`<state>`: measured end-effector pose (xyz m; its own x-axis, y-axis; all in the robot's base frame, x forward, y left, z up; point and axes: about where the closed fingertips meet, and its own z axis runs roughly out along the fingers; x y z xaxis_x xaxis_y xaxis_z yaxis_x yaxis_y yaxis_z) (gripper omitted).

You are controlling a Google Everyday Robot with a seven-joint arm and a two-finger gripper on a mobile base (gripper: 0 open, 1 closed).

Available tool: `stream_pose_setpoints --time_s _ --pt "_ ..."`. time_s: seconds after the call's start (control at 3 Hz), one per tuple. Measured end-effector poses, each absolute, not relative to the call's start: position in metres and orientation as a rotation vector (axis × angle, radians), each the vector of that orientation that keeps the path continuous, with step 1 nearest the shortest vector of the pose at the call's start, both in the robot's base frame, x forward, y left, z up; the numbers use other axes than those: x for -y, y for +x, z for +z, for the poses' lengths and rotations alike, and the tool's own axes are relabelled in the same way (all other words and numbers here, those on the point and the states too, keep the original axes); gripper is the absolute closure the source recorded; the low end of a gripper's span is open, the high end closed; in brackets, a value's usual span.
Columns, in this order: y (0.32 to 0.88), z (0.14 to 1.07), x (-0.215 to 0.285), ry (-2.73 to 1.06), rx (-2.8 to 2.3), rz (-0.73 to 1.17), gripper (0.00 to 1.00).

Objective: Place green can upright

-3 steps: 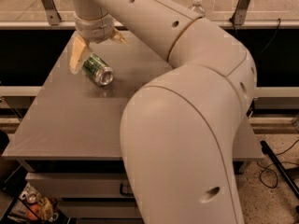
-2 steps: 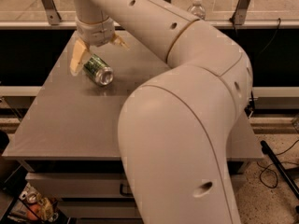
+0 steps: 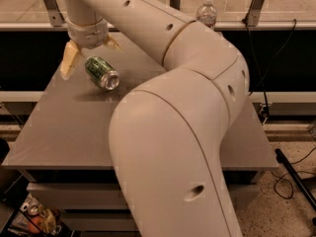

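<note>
The green can (image 3: 101,72) lies on its side on the grey table (image 3: 64,132) near the back left, its silver end facing front right. My gripper (image 3: 92,59) hangs just over the can's far end, with its pale fingers (image 3: 69,62) spread wide to either side. They stand apart from the can's sides, and the gripper is open.
A clear plastic water bottle (image 3: 206,12) stands at the table's back edge, right of the arm. My large arm covers the middle and right of the table. A window frame and rail run behind the table. Clutter sits on the floor at the front left (image 3: 34,218).
The gripper has shifted a little to the left over the can. The can lies in about the same spot on its side.
</note>
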<state>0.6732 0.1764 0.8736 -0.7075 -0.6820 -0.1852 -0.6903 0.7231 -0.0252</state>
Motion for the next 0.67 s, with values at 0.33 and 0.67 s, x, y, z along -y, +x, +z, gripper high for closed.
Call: stream_pose_setpoints --time_s 0.33,0.67 --pt "0.675 0.876 -0.184 -1.135 -2.724 0.064 0.00" --pt "0.682 0.858 -0.172 -1.165 -2.745 0.065 0.00"
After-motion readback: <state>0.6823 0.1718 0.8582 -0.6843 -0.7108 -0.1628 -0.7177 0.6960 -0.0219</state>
